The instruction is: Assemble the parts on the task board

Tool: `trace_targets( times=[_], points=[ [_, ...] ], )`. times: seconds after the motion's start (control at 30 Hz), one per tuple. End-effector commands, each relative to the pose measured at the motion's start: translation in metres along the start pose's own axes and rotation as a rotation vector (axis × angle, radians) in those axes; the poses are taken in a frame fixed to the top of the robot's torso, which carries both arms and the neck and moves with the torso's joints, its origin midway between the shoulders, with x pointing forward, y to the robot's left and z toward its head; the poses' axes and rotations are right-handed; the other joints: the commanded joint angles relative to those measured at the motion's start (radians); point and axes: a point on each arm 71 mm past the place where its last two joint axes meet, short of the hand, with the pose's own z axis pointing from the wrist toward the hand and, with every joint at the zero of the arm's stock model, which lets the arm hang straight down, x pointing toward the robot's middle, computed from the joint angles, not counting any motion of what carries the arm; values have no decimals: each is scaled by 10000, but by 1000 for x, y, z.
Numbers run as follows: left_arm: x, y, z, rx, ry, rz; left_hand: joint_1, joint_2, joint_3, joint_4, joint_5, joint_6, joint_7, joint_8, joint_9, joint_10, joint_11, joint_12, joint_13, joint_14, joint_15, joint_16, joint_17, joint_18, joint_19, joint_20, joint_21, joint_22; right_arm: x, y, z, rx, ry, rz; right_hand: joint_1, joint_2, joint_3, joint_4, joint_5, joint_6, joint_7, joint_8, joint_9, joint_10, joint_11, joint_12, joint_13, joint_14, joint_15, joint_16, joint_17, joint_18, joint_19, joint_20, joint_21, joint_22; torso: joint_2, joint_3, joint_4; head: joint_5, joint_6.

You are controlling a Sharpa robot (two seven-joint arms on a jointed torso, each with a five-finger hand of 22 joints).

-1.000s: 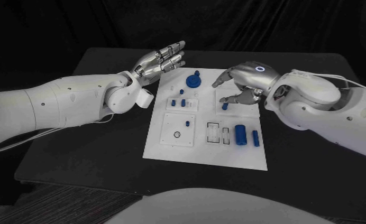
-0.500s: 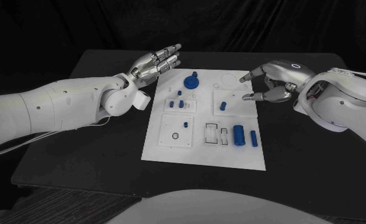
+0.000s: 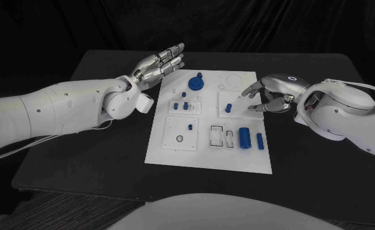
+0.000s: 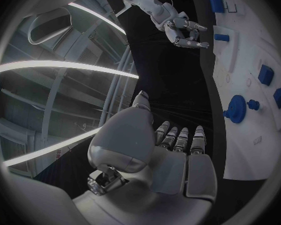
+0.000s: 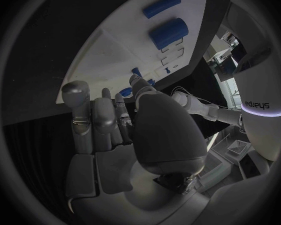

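The white task board (image 3: 211, 148) lies flat in the middle of the black surface (image 3: 94, 154). The left hand (image 3: 160, 63) hovers beside its far left corner, fingers straight and apart, holding nothing; the right hand (image 3: 270, 93) hangs at its right edge, fingers loosely curled, empty. On the board: a blue gear (image 3: 196, 83), a thick blue cylinder (image 3: 245, 137), a slimmer pin (image 3: 259, 141), and a short upright peg (image 3: 228, 108).
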Motion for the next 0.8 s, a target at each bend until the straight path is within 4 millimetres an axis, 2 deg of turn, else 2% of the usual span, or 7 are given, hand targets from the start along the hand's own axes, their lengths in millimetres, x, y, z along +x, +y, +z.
trace_targets(
  times=[0.03,0.13,0.2,0.37,0.57,0.67,0.8],
  points=[
    [1,-8,-1,1204,-27,-80,126,-7,17,8,54,-304,-592,-54,-45,-10,137,-27,-17,15,125,-37,-15,75,26,34,-56,-16,5,2,3,-276,57,-35,139,43,35,-128,163,-27,-57,-28,-3,133,-17,51,9,27,75,-14,20,-144,71,35,-34,920,-5,3,-6,26,-1],
    [0,-9,-3,1248,-72,-53,160,-16,11,7,75,-497,-808,-77,-69,-22,115,-31,-21,15,134,-37,-15,52,27,18,-56,-21,11,6,8,-421,28,5,218,53,64,-209,177,-53,-27,-34,-5,215,-17,66,9,24,93,-27,6,-144,74,46,-41,921,1,2,-5,18,-1],
    [0,-9,-3,1273,-96,-35,166,-21,0,11,73,-689,-854,-101,-93,-28,106,-33,-23,15,144,-37,-15,22,26,-4,-57,-27,12,8,11,-499,12,19,247,55,75,-244,156,-73,12,-40,-8,259,-18,73,8,30,94,-17,18,-144,78,51,-35,923,4,6,-11,30,-1],
    [-1,-10,-4,1321,-163,18,137,-18,-31,20,61,-995,-875,-141,-137,-33,16,-35,-25,15,136,-37,-15,-71,23,-105,-61,-48,15,13,18,-678,-5,31,181,58,34,-266,-116,-163,251,-51,-16,413,-17,83,-1,38,112,-13,26,-141,88,71,-39,925,4,-4,7,22,-1],
    [-2,-10,-3,1364,-211,67,124,-3,-56,19,58,-1033,-338,-142,-139,-33,-265,-35,-25,15,20,-37,-15,-251,10,-392,-75,-100,17,20,26,-834,34,20,66,91,-36,-239,-384,43,393,75,42,562,-20,105,2,35,121,-15,32,-136,84,84,-64,921,6,-1,5,-20,-1],
    [-1,-9,-3,1380,-214,74,116,2,-66,21,47,-1081,-72,-152,-149,-33,-415,-35,-25,15,-3,-37,-15,-300,8,-463,-77,-110,18,22,30,-870,69,7,32,105,-71,-241,-474,249,562,183,98,636,-31,118,7,36,115,-18,30,-134,86,83,-69,921,1,-4,3,-22,-1],
    [-1,-9,-3,1378,-203,66,115,4,-67,20,43,-1086,-121,-153,-150,-33,-435,-35,-25,15,9,-37,-15,-310,8,-461,-77,-110,19,25,34,-889,100,-10,2,100,-100,-234,-567,306,622,211,119,670,-39,127,11,33,110,-25,24,-131,84,81,-85,918,1,-2,-1,-11,-1]
  ],
)
